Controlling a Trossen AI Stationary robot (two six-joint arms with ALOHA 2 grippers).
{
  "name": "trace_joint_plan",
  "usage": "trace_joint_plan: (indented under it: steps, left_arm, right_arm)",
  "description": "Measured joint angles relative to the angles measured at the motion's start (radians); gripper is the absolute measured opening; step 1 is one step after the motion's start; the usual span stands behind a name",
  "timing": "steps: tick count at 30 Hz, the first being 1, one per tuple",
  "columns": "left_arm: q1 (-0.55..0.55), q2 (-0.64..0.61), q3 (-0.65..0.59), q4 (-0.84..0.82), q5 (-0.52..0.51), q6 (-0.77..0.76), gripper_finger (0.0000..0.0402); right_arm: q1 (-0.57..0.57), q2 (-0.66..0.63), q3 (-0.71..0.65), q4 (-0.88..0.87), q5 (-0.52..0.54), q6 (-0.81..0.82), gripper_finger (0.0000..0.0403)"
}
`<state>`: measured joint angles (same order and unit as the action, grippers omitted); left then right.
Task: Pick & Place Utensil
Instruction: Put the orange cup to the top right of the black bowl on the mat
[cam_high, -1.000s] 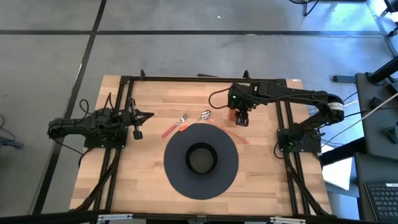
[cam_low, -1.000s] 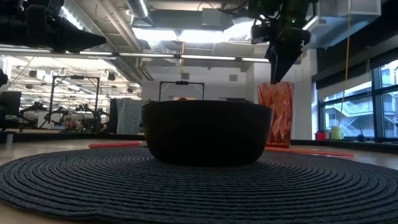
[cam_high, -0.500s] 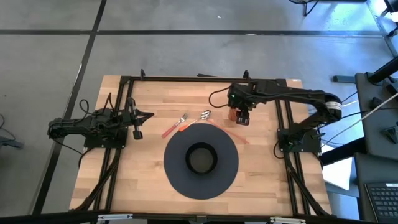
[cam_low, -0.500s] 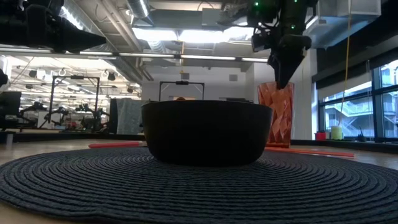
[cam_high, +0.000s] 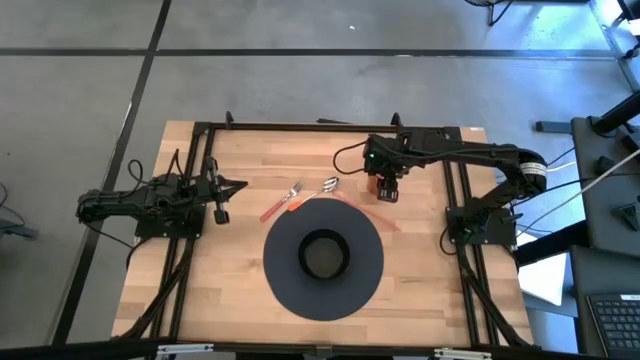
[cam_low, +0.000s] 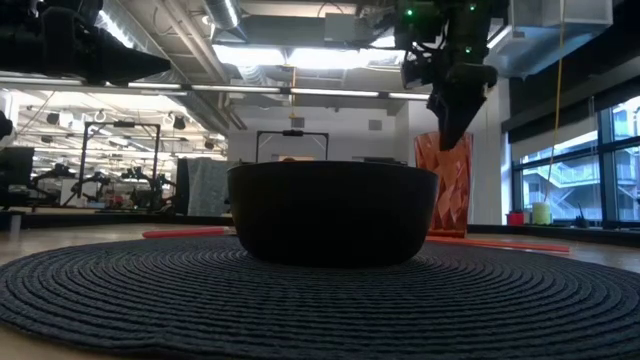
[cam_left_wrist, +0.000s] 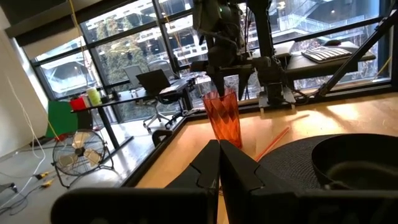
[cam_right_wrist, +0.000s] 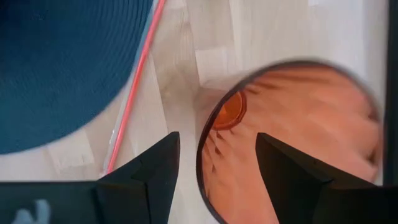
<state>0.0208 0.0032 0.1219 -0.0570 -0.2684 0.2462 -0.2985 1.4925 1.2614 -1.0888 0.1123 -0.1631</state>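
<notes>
Two utensils, a fork (cam_high: 292, 189) and a spoon (cam_high: 329, 184), lie untouched on the wooden tabletop (cam_high: 230, 290) just beyond the round placemat (cam_high: 285, 285), toward the table's far edge, as the right gripper (cam_high: 388, 186) hangs with fingers spread directly over an orange faceted cup (cam_low: 448, 190) near the far right corner. Its wrist camera looks straight down into the cup's mouth, the fingers straddling the near rim with nothing between them. The left gripper (cam_high: 238, 185) waits at the left edge, fingers closed on nothing.

By the look of things, the step in hand is grasping the cup, and that calls for moving down over it without clipping its rim. A good grasp would likely come from squaring the fingers across the rim, not along it, and descending until the tips pass below it.

Both utensils lie flat with long axes running diagonally, heads toward the far right corner and handles trailing back toward the placemat's rim. A black bowl (cam_high: 323, 255) sits at the placemat's centre. A thin pink stick rests by the placemat's far right side.
</notes>
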Motion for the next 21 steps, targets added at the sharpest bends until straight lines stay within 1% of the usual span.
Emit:
trace_joint_plan:
  steps: [7, 10, 14, 21]
  left_arm:
    - [0.0, 0.0, 0.0, 0.0, -0.002, 0.0, 0.0004]
    - [0.0, 0.0, 0.0, 0.0, -0.002, 0.0, 0.0004]
    - [0.0, 0.0, 0.0, 0.0, -0.001, 0.0, 0.0004]
    - [0.0, 0.0, 0.0, 0.0, -0.001, 0.001, 0.0004]
  right_arm:
    - [-0.003, 0.0, -0.034, 0.008, 0.0, -0.002, 0.0208]
    - [-0.003, 0.0, -0.036, 0.016, 0.002, 0.003, 0.0193]
    - [-0.003, 0.0, -0.036, 0.015, 0.031, 0.005, 0.0148]
    - [-0.003, 0.0, -0.036, 0.015, 0.033, -0.004, 0.0047]
